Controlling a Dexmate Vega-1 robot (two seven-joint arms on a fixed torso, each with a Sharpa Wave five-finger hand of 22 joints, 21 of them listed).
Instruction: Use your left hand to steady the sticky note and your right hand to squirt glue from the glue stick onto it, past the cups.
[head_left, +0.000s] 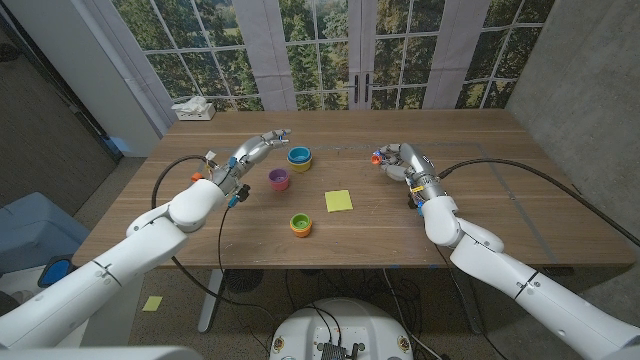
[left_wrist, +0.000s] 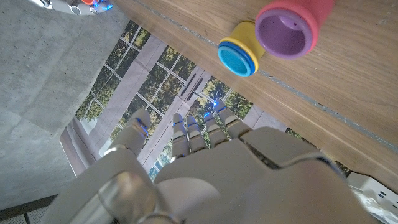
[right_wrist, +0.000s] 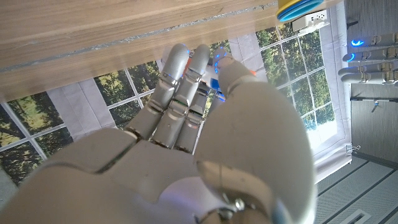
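The yellow sticky note lies flat near the table's middle, and nothing touches it. Three nested pairs of small cups stand to its left: a blue-and-yellow pair, a purple-and-pink pair and a green-and-orange pair. My left hand is behind the cups, its fingers stretched out and apart, holding nothing. My right hand is to the right of the note, farther back, with its fingers curled around the glue stick. Only an orange and blue end of the stick peeks out.
A white tissue box sits at the table's back left corner. Bare wooden table stretches to the right of the note and along the front edge. Windows stand behind the table.
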